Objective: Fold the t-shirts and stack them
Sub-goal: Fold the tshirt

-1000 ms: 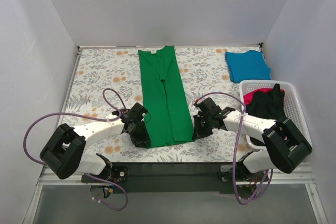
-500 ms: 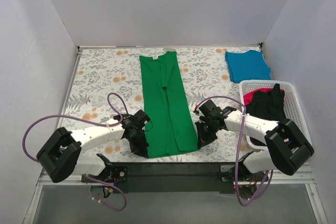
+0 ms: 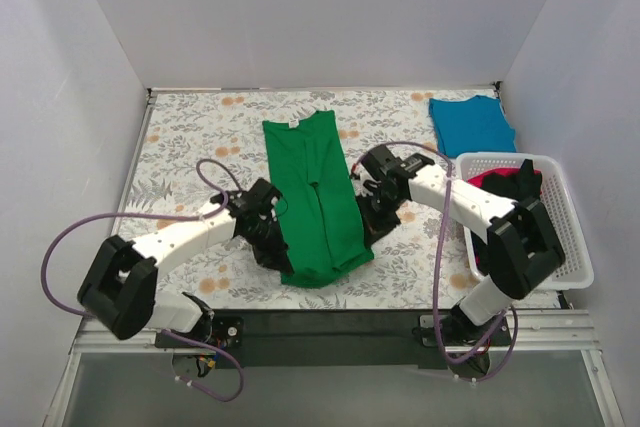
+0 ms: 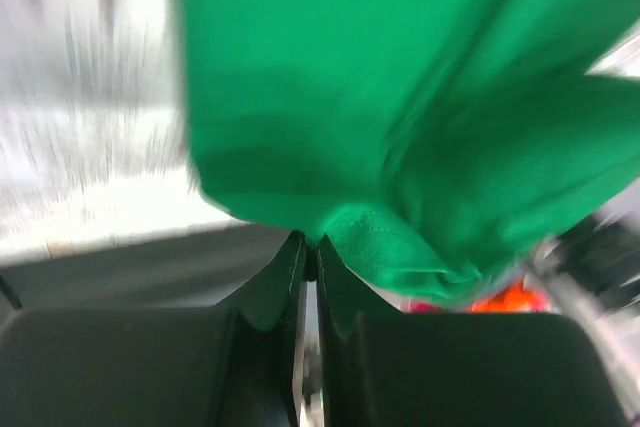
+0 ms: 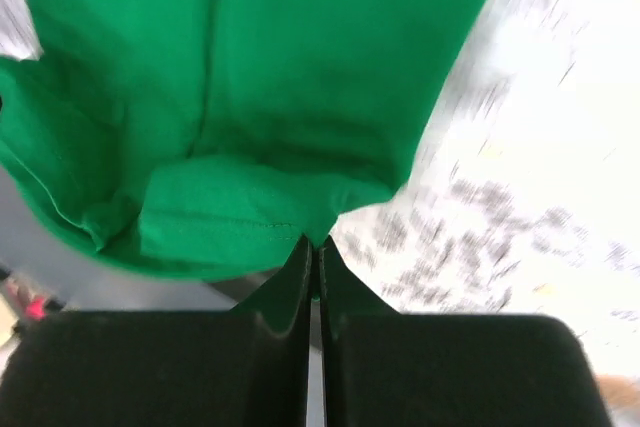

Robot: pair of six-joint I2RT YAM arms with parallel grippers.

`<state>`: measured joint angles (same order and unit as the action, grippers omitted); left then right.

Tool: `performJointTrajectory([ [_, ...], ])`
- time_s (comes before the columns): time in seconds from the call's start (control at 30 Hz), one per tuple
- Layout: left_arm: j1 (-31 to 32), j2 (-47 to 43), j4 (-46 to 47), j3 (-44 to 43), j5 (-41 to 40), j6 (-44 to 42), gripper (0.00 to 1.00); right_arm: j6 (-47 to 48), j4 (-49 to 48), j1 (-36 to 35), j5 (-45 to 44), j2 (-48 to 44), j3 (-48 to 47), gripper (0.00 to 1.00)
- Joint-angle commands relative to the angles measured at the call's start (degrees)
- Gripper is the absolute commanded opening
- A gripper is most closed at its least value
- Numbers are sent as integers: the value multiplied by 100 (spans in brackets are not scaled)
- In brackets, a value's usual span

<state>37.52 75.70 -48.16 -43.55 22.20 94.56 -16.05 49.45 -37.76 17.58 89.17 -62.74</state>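
Note:
The bright green t-shirt [image 3: 310, 187] lies as a long narrow strip down the middle of the flowered table. My left gripper [image 3: 272, 237] is shut on its near left hem corner, and the left wrist view shows green cloth [image 4: 400, 97] pinched at the gripper tips [image 4: 308, 247]. My right gripper [image 3: 368, 209] is shut on the near right corner, with green fabric [image 5: 250, 67] bunched above its closed tips [image 5: 316, 244]. The shirt's near end is lifted and sags between the two grippers. A folded teal-blue t-shirt [image 3: 470, 125] rests at the far right.
A white slotted basket [image 3: 575, 237] stands at the right edge, holding a black shirt [image 3: 510, 202] and a red-pink one [image 3: 483, 180]. Purple cables loop off both arms over the flowered cloth [image 3: 190, 137]. White walls close in three sides.
The left gripper closed on the hem. Both grippers have moved away from the near edge toward the back, lifting the shirt's near end, the right one farther than the left.

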Motion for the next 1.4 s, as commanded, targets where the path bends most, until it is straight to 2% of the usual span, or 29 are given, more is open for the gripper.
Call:
performJointTrajectory([
  [0.0,-613,488,44,-1162,-810,-990,0,489,56,224,-387,521,-1053,1],
  [0.07,-842,866,157,-1680,-1075,-1194,0,673,12,330,-405,926,-1686,1],
  [0.23,-1132,1359,833,-2070,-2103,-1563,0,902,-242,418,-607,1726,-2872,1],
  [0.47,-1300,1614,1555,-2175,-2693,-1713,0,1113,-576,532,-774,2237,-3569,1],
  [0.77,-1361,1764,2267,-2061,-2905,-2047,0,1210,-928,814,-616,2342,-3447,1],
  [1.37,-1537,2317,3287,-1542,-3107,-2003,0,1210,-1974,981,-686,2790,-2963,1],
])
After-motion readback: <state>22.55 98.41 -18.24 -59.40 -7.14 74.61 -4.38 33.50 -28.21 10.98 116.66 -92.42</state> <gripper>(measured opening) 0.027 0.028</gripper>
